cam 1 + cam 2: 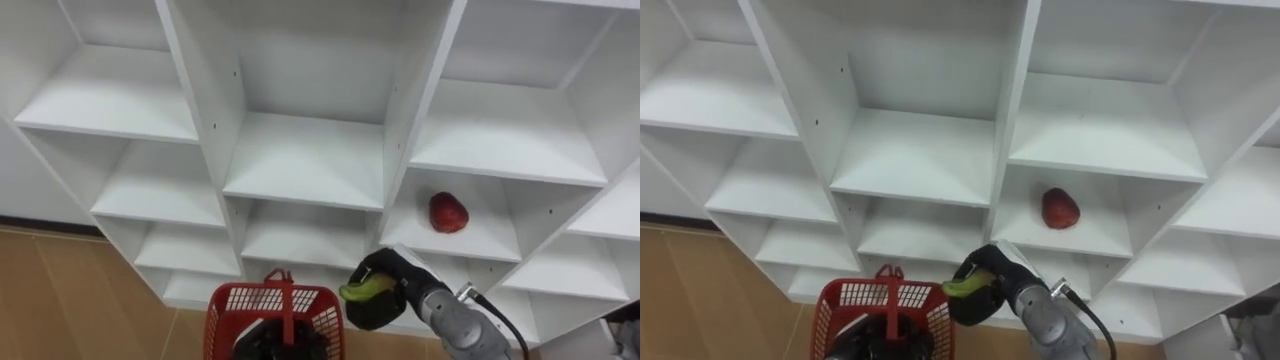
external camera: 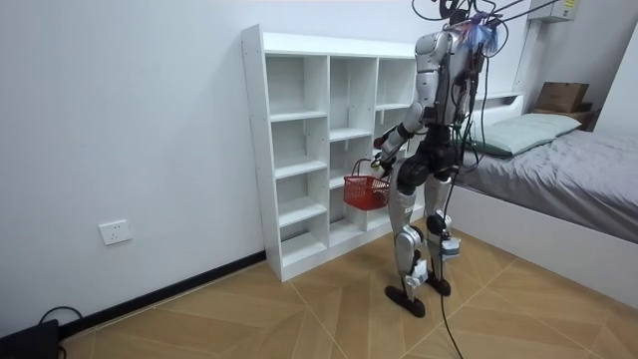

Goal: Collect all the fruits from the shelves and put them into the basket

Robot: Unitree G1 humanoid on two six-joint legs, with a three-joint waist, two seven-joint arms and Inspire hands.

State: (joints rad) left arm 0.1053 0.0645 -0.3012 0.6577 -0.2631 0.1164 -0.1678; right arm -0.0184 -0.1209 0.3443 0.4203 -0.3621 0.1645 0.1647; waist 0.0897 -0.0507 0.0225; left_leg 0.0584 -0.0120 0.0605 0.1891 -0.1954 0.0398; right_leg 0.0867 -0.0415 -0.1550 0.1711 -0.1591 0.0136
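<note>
The right hand's point(image 1: 398, 272) fingers point(image 1: 372, 312) wrap the green fruit point(image 1: 364, 290).

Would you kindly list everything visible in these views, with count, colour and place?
shelf unit: one, white, open compartments, against the wall in front of the robot
red fruit: one, red, on a shelf in the right column
green-yellow fruit: one, held in the right hand, just right of the basket
basket: one, red mesh, low in front of the robot
bed: one, grey bedding, room view's right
cardboard box: one, brown, beyond the bed
wall socket: one, white, low on the wall
floor: wood, brown
right hand: black, curled round the green-yellow fruit
left hand: dark, at the basket
</note>
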